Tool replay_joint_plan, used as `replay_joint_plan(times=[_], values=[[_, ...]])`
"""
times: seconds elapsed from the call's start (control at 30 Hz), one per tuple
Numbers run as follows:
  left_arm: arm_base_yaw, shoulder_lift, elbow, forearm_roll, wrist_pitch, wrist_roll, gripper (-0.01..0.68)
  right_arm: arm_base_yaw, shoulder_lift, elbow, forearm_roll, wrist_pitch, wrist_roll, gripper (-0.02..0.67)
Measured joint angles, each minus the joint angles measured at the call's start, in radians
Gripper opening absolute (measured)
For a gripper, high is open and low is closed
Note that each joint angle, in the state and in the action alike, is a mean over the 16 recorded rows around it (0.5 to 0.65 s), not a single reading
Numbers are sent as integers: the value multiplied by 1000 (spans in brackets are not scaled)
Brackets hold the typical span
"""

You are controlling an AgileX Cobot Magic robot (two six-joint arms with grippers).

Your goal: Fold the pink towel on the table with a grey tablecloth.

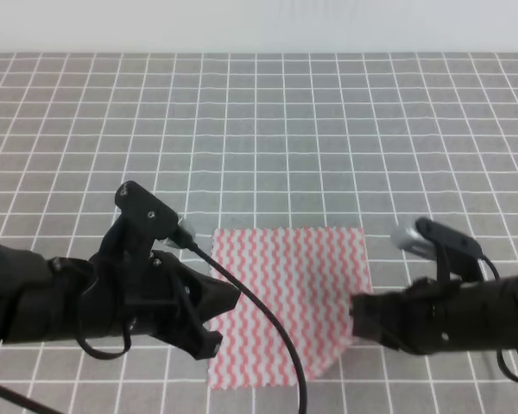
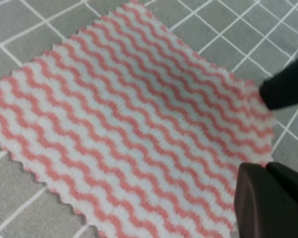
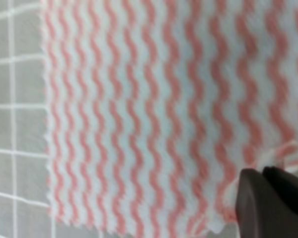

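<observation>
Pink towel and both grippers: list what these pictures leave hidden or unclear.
- Exterior high view: the left arm covers the pink towel's near-left edge; the right gripper covers its near-right corner.
- Left wrist view: the left gripper is cut off by the frame edge, so open or shut is unreadable.
- Right wrist view: blurred; whether the right gripper pinches the lifted corner is unclear.

Both your arms are low, closing in on the pink towel (image 1: 289, 297) from either side.

Your left arm (image 1: 86, 297) reaches in from the left, and your left gripper (image 1: 209, 332) sits at the towel's near-left edge; whether its jaws are parted can't be made out. Your right arm (image 1: 466, 310) comes in from the right, with your right gripper (image 1: 358, 312) down at the towel's near-right corner, its jaw state also unclear.
</observation>
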Motion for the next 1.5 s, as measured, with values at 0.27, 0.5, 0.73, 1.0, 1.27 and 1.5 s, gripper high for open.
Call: replay_joint_plan(times=[0.27, 0.5, 0.73, 1.0, 1.27, 1.5], values=[[0, 6, 0, 1, 32, 170, 296, 0, 29, -84, -3, -14, -9, -15], [-1, 45, -1, 3, 72, 339, 483, 0, 70, -138, -2, -35, -20, -15], [-1, 112, -1, 3, 98, 501, 518, -1, 90, -175, -1, -59, -26, -15], [-1, 161, 0, 1, 72, 570, 526, -1, 95, -193, -2, -77, -26, -15], [-1, 187, 1, 2, 36, 576, 527, 0, 97, -195, -2, -80, -29, -15], [-1, 219, 0, 23, 15, 574, 521, 0, 98, -195, -2, -82, -31, -15]])
